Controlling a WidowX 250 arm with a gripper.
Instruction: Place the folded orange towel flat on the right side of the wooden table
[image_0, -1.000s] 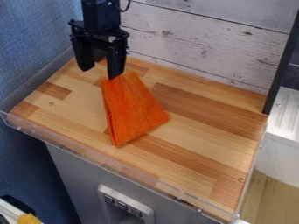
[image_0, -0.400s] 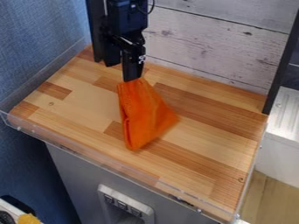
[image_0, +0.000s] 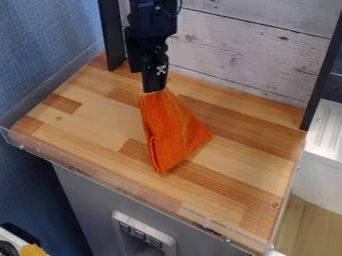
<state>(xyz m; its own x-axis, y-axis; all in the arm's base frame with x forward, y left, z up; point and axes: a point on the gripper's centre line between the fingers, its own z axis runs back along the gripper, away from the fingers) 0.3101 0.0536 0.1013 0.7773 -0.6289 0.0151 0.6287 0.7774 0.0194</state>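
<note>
Orange cloth (image_0: 174, 135) at the claw (image_0: 150, 86)

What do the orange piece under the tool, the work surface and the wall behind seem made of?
Orange piece: probably woven cloth, matte, with soft folds. Work surface: wood or wood-look laminate, smooth, in joined strips. Wall: whitewashed planks or a printed imitation, showing knots.

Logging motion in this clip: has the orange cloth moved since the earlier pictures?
Yes. The cloth has shifted toward the picture's right, farther from the blue wall.
</note>
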